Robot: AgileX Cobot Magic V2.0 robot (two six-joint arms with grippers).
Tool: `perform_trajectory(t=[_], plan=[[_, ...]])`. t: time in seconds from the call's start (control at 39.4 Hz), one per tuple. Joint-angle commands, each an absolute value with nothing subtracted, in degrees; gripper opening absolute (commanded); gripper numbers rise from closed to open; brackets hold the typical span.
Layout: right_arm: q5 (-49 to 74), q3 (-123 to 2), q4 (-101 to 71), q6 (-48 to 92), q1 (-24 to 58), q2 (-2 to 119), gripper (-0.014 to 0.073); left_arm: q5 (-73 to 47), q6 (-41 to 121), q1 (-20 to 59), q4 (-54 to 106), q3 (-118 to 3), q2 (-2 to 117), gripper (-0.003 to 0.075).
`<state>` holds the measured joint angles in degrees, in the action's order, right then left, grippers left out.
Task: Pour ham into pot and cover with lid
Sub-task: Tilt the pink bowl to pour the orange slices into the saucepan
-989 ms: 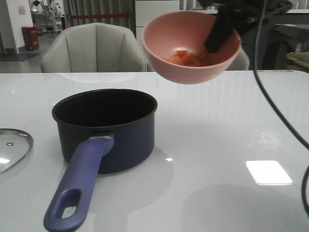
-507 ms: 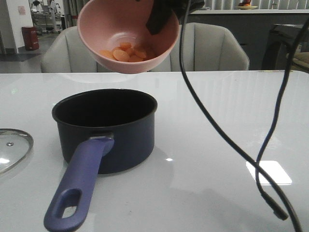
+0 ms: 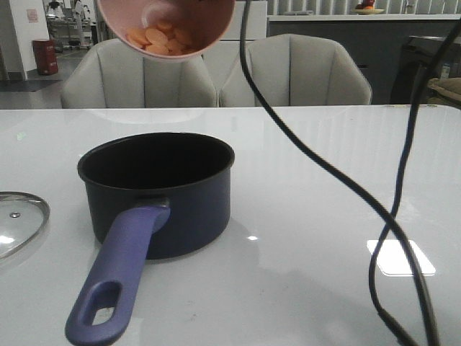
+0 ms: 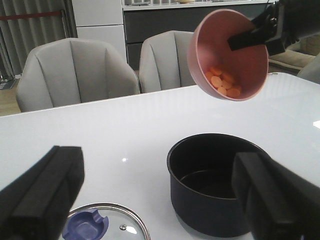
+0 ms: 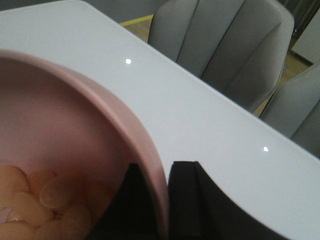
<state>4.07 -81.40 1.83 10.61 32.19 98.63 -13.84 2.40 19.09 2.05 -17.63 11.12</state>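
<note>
- High above the dark navy saucepan (image 3: 157, 189), the right hand (image 5: 159, 200) clamps the tilted pink bowl's (image 4: 227, 55) rim; orange-pink ham slices (image 4: 222, 83) lie inside.
- Left hand (image 4: 165, 200) gapes wide, empty.
- Clear glass lid (image 4: 107, 224) rests on the white surface (image 3: 324, 187).

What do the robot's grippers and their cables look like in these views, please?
The left gripper has thick, blocky matte-black fingers with squared edges. The right gripper has flat black fingers too. Thin black cables hang in loops before the front camera. No markings show.
</note>
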Motion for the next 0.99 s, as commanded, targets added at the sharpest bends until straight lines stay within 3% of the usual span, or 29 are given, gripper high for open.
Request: perform_trajectory(t=[0.0,0.2,0.58,0.96], plan=[[-5.4,-83.4,2.5,11.4,32.1,97.0,0.014,-9.2,2.4,19.6,2.2,-19.1,11.7,0.0637],[-11.3,-82.1,2.9,12.2,32.9,99.8,0.014,-9.2,2.4,19.6,2.2,-19.1,11.7,0.0637],[-44.4,-66.3,3.0,13.9,33.8,99.8,0.014,-9.2,2.4,19.6,2.2,-19.1,11.7,0.0637],[-64.9,-62.8,2.5,17.2,33.8,107.0,0.014,-9.2,2.4,19.6,2.2,-19.1,11.7,0.0637]])
